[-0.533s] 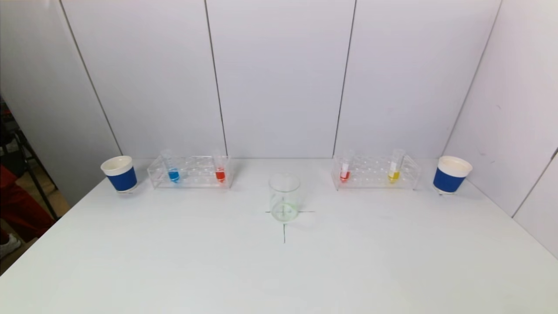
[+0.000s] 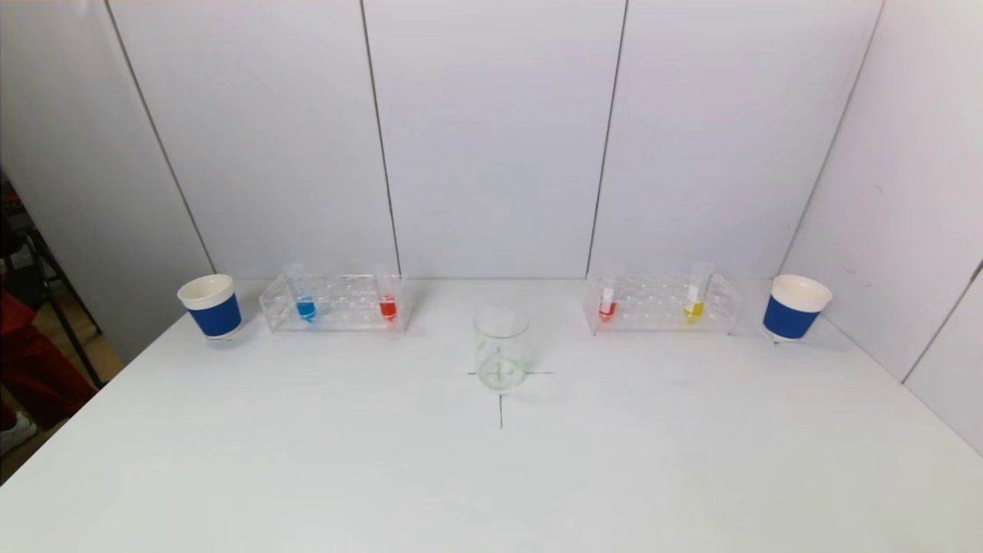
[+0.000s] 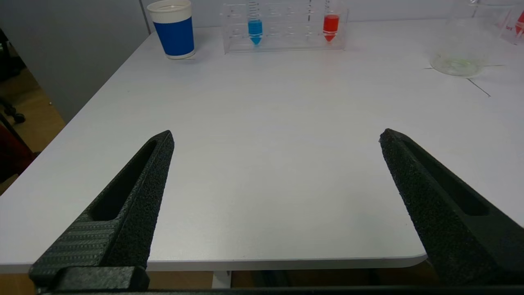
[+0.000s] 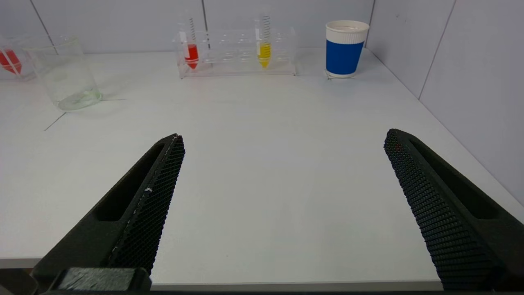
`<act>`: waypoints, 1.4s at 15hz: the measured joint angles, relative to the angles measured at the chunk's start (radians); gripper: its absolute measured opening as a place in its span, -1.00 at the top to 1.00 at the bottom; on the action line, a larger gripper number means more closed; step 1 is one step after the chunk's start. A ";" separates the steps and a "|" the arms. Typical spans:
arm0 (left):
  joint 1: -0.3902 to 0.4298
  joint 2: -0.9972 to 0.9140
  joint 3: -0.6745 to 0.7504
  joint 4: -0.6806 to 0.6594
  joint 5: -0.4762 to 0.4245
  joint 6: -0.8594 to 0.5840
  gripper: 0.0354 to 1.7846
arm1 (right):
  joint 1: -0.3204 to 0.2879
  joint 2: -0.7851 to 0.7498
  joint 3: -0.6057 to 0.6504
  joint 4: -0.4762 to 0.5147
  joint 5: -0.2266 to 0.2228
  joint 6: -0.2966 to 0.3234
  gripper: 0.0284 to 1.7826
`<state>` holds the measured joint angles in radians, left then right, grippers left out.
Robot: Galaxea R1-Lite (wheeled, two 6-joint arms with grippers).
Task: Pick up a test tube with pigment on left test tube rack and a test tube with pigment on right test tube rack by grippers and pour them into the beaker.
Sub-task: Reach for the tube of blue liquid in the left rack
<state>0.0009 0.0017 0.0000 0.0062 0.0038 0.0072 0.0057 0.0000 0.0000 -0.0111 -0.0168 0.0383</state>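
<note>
The left gripper [image 3: 276, 137] was spread wide at the near table [image 2: 307, 461] edge, holding nothing. The left test tube rack [image 2: 338, 304], beaker [image 2: 501, 347] and right test tube rack [image 2: 660, 303] stood far behind. The right gripper [image 4: 284, 137] was wide apart too, empty.

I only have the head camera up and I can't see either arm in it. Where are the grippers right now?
Observer: Both sit back at the near edge of the table. The left gripper is open and empty.
Operator: And the right one?
Observer: The right gripper is open too, nothing between its fingers.
Operator: What does the right one face?
Observer: The right rack, with a red tube and a yellow tube still standing in it.
</note>
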 joint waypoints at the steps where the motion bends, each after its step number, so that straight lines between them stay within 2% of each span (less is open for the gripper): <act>1: 0.000 0.000 0.000 0.000 0.000 -0.004 -0.97 | 0.000 0.000 0.000 0.000 0.000 0.000 -0.99; 12: 0.000 0.000 -0.013 0.011 -0.001 0.010 -0.97 | 0.000 0.000 0.000 0.000 0.000 0.000 -0.99; 17: 0.000 0.038 -0.188 0.114 -0.004 0.030 -0.97 | 0.000 0.000 0.000 0.000 0.000 0.000 -0.99; 21: 0.000 0.184 -0.340 0.119 0.001 0.049 -0.97 | 0.000 0.000 0.000 0.000 0.000 0.000 -0.99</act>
<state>0.0009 0.1860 -0.3404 0.1255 0.0047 0.0566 0.0057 0.0000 0.0000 -0.0111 -0.0168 0.0383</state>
